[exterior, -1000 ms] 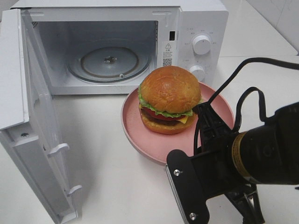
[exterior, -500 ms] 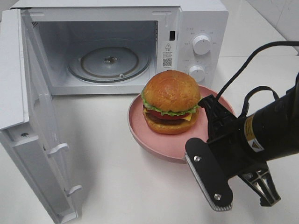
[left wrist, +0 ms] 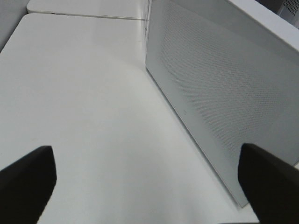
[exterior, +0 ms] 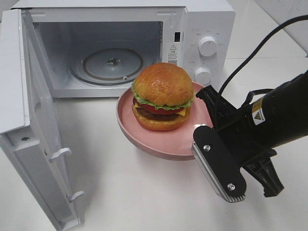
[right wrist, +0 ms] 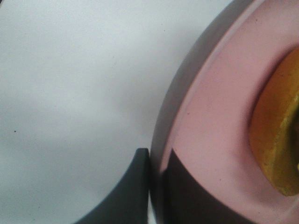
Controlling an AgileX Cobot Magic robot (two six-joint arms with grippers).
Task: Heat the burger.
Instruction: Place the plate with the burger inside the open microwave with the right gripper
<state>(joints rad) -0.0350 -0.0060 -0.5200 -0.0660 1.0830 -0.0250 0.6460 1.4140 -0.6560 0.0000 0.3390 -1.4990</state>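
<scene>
The burger [exterior: 162, 96], with a glossy brown bun, lettuce, tomato and cheese, sits on a round pink plate [exterior: 144, 140] held in front of the open microwave [exterior: 202, 24]. My right gripper [exterior: 208, 111] is shut on the plate's right rim. The right wrist view shows the gripper [right wrist: 159, 186] with one finger under the pink plate [right wrist: 210, 116] rim and one on it, and the bun's edge [right wrist: 278, 140]. My left gripper [left wrist: 149, 186] is open over bare table beside the microwave's open door. It is outside the exterior high view.
The microwave door [exterior: 29, 120] swings wide open on the left. A glass turntable [exterior: 113, 65] lies inside the cavity. Two knobs [exterior: 208, 45] are on the right panel. The white table [exterior: 120, 192] spreads in front.
The plate with the burger has shifted left, closer to the microwave opening, carried by my right gripper. The right arm has swung and risen. The left gripper is unchanged.
</scene>
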